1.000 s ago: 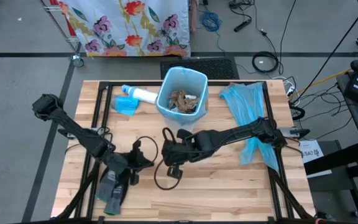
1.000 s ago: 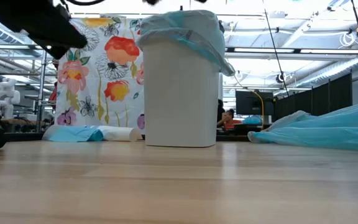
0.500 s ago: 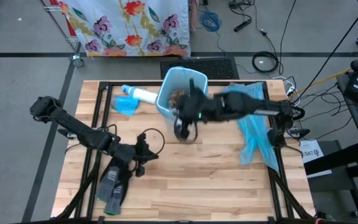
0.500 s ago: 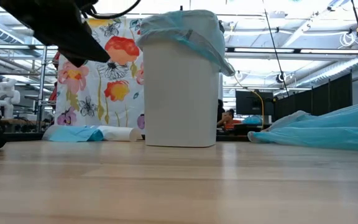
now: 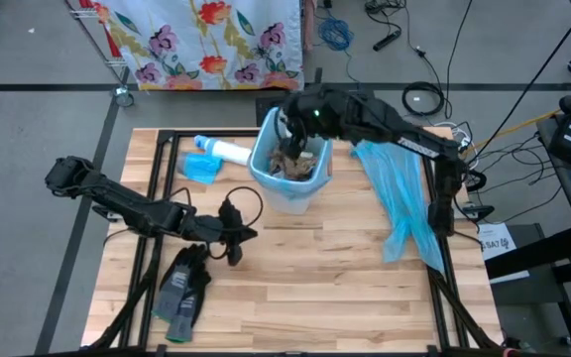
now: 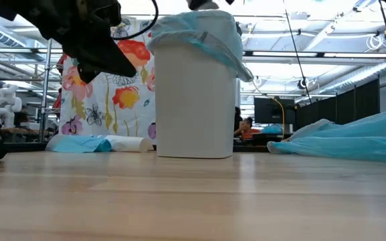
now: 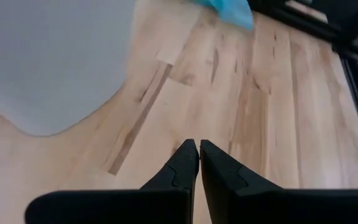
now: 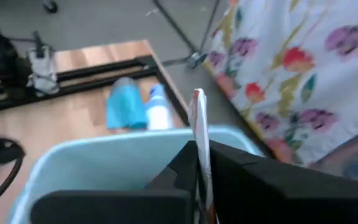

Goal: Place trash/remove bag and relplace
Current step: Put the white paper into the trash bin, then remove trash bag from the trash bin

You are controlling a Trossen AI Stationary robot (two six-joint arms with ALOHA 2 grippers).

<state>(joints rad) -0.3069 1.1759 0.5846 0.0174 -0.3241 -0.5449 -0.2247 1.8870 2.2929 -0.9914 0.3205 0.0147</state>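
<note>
A white bin (image 5: 292,190) lined with a light blue bag (image 6: 210,33) stands at the table's far middle, with brown and white trash (image 5: 290,164) inside. My right gripper (image 5: 287,129) hovers over the bin's far rim, shut on a thin white scrap (image 8: 197,118). My left gripper (image 5: 236,235) is shut and empty above the bare wood, near-left of the bin; the left wrist view shows its fingertips (image 7: 197,147) together, with the bin's white wall (image 7: 48,62) close by. My right gripper pinches the thin white scrap between its two fingers; the scrap stands edge-on and its free end (image 8: 197,99) sticks out past the fingertips. The fingers slant down from the table's right side. The scrap is lifted clear, above the bin's opening.
Dark grey gloves (image 5: 180,293) lie near the front left. A white bottle (image 5: 228,151) and a blue wad (image 5: 201,167) lie left of the bin. Spare light blue bags (image 5: 399,188) spread along the right side. A black cable loop (image 5: 244,203) hangs by my left gripper.
My right gripper has swung from the table's middle, in front of the bin, up and toward the far edge until it is over the bin. My left gripper has moved off the gloves toward the bin, staying shut.
</note>
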